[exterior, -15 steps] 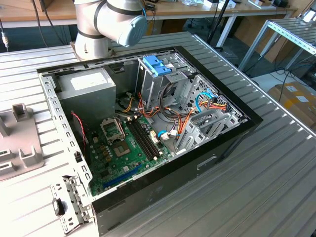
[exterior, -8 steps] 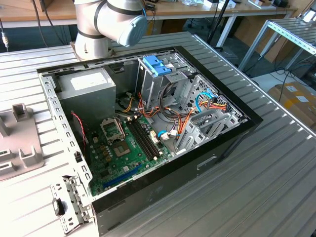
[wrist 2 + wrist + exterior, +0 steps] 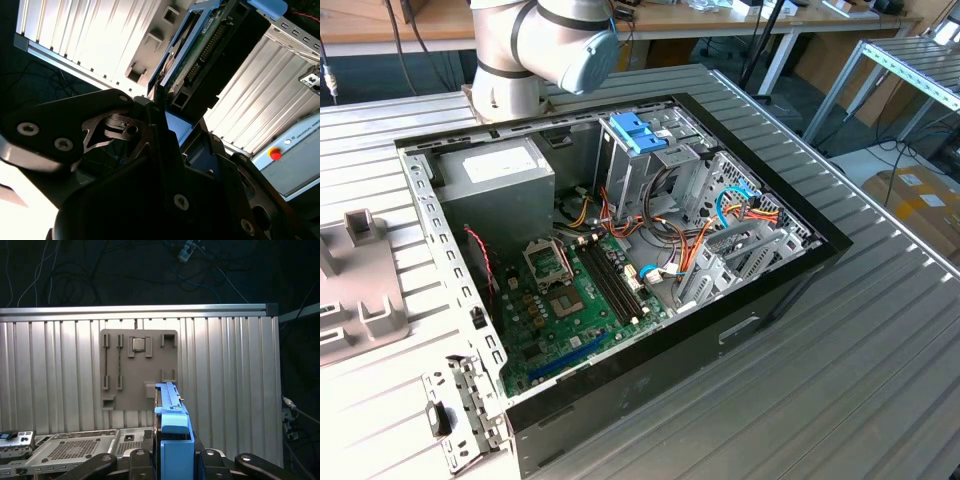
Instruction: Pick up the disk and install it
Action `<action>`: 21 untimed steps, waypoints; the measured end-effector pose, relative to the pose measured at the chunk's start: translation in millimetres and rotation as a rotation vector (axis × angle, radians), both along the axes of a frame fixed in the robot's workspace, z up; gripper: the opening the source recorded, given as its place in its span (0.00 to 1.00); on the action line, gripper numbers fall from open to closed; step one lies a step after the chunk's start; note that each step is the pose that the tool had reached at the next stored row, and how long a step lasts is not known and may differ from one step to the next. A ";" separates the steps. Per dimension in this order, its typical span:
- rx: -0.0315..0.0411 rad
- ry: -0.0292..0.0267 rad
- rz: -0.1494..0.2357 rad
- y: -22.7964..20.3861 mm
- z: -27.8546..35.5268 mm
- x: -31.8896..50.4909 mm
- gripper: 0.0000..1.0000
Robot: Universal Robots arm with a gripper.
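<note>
Your gripper [image 3: 173,456] is pinching the disk [image 3: 172,412] by its blue-framed edge, held above the grey fixture plate [image 3: 125,367]. The open computer case [image 3: 770,300] sits beside that plate.

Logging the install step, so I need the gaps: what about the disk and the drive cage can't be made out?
Label of the disk: edge-on in the first wrist view, facing away in the second wrist view.
Where the gripper meets it: cut off by the first wrist view's edge.
Inside the drive cage: exterior view, hidden by its walls.
</note>
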State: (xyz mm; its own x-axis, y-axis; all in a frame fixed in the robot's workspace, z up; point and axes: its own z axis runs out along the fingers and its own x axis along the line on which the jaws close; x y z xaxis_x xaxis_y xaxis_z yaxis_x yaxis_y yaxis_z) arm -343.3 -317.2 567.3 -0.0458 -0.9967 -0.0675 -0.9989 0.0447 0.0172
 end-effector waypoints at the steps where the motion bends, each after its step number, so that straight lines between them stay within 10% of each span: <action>1: 0.0000 0.0000 0.000 -0.4 0.0 0.3 0.37; 21: 0.0000 0.0000 0.000 -10.8 -1.0 7.9 0.37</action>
State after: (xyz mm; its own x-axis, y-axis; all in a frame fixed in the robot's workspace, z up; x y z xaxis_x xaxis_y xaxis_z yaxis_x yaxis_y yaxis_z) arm -335.4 -328.0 566.3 -0.0457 -0.9967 -0.0675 -0.9989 0.0446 0.0172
